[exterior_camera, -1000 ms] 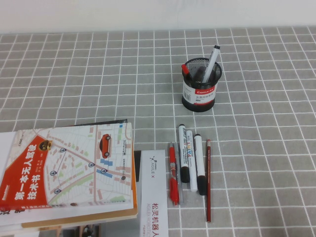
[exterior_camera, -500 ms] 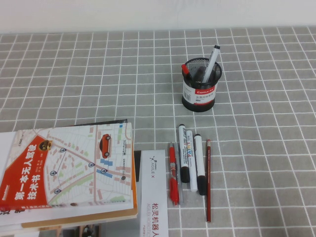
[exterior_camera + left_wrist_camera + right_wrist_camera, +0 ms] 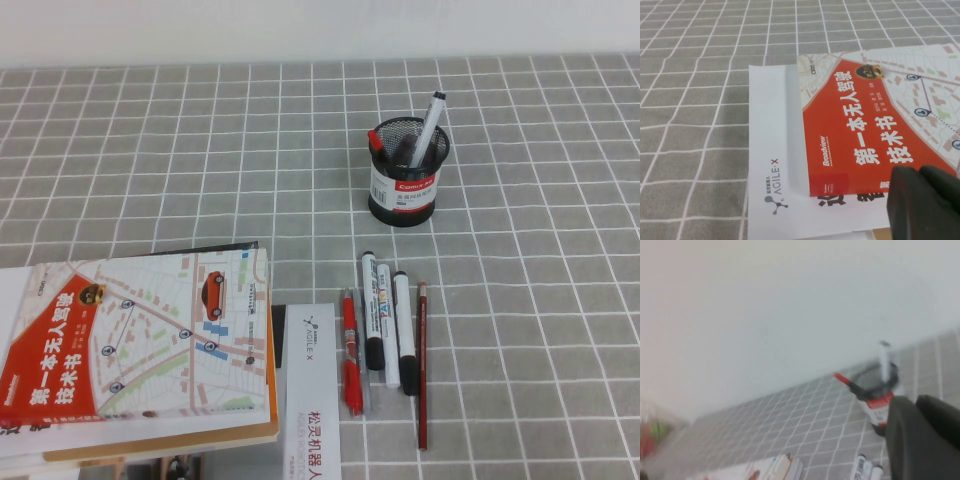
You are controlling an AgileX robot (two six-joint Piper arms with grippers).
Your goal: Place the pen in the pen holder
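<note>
The pen holder [image 3: 403, 172], a black mesh cup with a red-banded white label, stands at the middle right of the table. A white-barrelled pen with a small black end [image 3: 430, 120] and a red-capped pen stand in it. The pen [image 3: 403, 325], slim and white with a long black cap, lies on the table in a row of pens in front of the holder. Neither arm shows in the high view. My left gripper [image 3: 920, 172] is shut and empty over the red book [image 3: 865, 115]. My right gripper [image 3: 916, 405] is shut and empty, raised, with the holder [image 3: 879, 402] beyond it.
In the row lie a red pen [image 3: 351, 350], a black-capped marker [image 3: 371, 310], a colour-labelled marker [image 3: 386, 330] and a dark red pencil [image 3: 422, 365]. A stack of books [image 3: 140, 340] and a white leaflet [image 3: 310, 390] fill the near left.
</note>
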